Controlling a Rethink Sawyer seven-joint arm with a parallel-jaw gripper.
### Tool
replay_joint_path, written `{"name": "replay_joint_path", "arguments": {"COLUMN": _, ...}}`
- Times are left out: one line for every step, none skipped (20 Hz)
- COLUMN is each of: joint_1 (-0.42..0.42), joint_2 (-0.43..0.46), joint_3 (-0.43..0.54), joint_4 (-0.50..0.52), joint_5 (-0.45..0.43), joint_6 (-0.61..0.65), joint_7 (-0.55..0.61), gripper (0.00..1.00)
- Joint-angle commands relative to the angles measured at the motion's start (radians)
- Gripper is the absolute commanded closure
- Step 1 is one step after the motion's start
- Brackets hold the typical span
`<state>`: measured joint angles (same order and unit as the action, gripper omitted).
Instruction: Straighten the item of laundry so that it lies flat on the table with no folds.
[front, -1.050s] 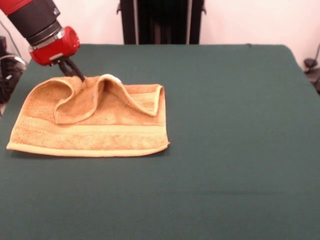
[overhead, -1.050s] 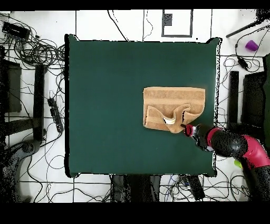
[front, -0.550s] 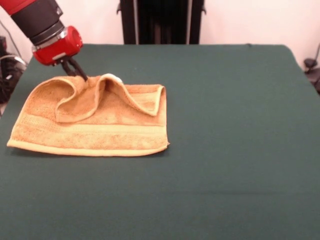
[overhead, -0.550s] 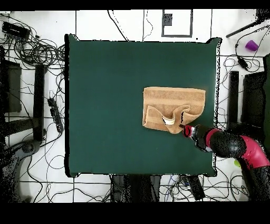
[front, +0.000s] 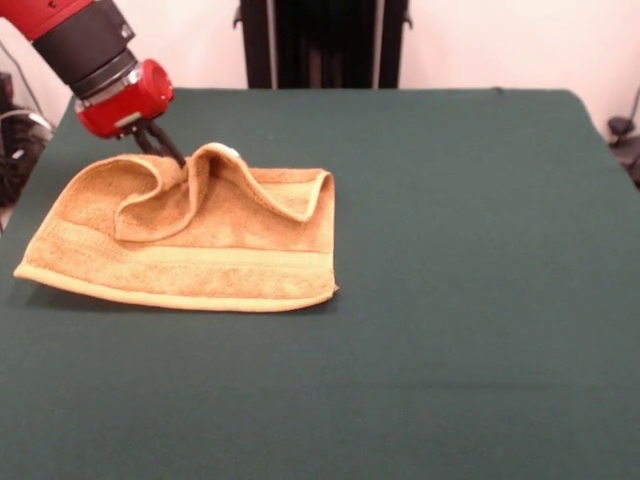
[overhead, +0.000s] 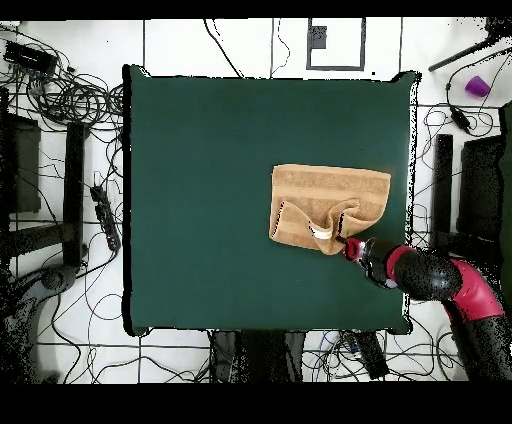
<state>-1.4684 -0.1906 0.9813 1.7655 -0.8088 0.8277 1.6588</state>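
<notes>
Front view lists an orange-tan towel (front: 190, 245) on the green table (front: 470, 300) near its edge, far border doubled forward in a raised fold (white label at its crest), gripper (front: 172, 157) pinching that fold's edge; flattening unfinished, near band already flat.

Towel (front: 190, 250): lay on table (front: 450, 300), far edge folded over.
Gripper (front: 172, 157): pinched the raised fold.

towel (front: 190, 245): rough terry (matt) | table (front: 450, 300): smooth green cloth
</notes>
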Motion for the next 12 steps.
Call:
{"name": "replay_joint_path", "arguments": {"joint_1": 0.048, "joint_2": 0.044, "joint_3": -0.012, "joint_4": 0.046, "joint_5": -0.029, "joint_6": 0.029, "joint_7": -0.356, "gripper": 1.00}}
{"name": "replay_joint_path", "arguments": {"joint_1": 0.046, "joint_2": 0.046, "joint_3": -0.010, "joint_4": 0.042, "joint_5": -0.026, "joint_6": 0.035, "joint_7": -0.360, "gripper": 1.00}}
{"name": "replay_joint_path", "arguments": {"joint_1": 0.044, "joint_2": 0.048, "joint_3": -0.009, "joint_4": 0.038, "joint_5": -0.021, "joint_6": 0.041, "joint_7": -0.363, "gripper": 1.00}}
{"name": "replay_joint_path", "arguments": {"joint_1": 0.042, "joint_2": 0.050, "joint_3": -0.007, "joint_4": 0.033, "joint_5": -0.016, "joint_6": 0.047, "joint_7": -0.365, "gripper": 1.00}}
{"name": "replay_joint_path", "arguments": {"joint_1": 0.040, "joint_2": 0.052, "joint_3": -0.006, "joint_4": 0.029, "joint_5": -0.011, "joint_6": 0.052, "joint_7": -0.368, "gripper": 1.00}}
{"name": "replay_joint_path", "arguments": {"joint_1": 0.039, "joint_2": 0.051, "joint_3": -0.006, "joint_4": 0.030, "joint_5": -0.009, "joint_6": 0.053, "joint_7": -0.366, "gripper": 1.00}}
{"name": "replay_joint_path", "arguments": {"joint_1": 0.039, "joint_2": 0.048, "joint_3": -0.008, "joint_4": 0.035, "joint_5": -0.007, "joint_6": 0.051, "joint_7": -0.354, "gripper": 1.00}}
{"name": "replay_joint_path", "arguments": {"joint_1": 0.040, "joint_2": 0.045, "joint_3": -0.012, "joint_4": 0.039, "joint_5": -0.006, "joint_6": 0.046, "joint_7": -0.338, "gripper": 1.00}}
{"name": "replay_joint_path", "arguments": {"joint_1": 0.038, "joint_2": 0.046, "joint_3": -0.013, "joint_4": 0.044, "joint_5": -0.006, "joint_6": 0.038, "joint_7": -0.330, "gripper": 1.00}}
{"name": "replay_joint_path", "arguments": {"joint_1": 0.036, "joint_2": 0.049, "joint_3": -0.015, "joint_4": 0.046, "joint_5": -0.006, "joint_6": 0.032, "joint_7": -0.326, "gripper": 1.00}}
{"name": "replay_joint_path", "arguments": {"joint_1": 0.032, "joint_2": 0.049, "joint_3": -0.015, "joint_4": 0.046, "joint_5": -0.005, "joint_6": 0.033, "joint_7": -0.330, "gripper": 1.00}}
{"name": "replay_joint_path", "arguments": {"joint_1": 0.028, "joint_2": 0.049, "joint_3": -0.015, "joint_4": 0.050, "joint_5": -0.002, "joint_6": 0.034, "joint_7": -0.329, "gripper": 1.00}}
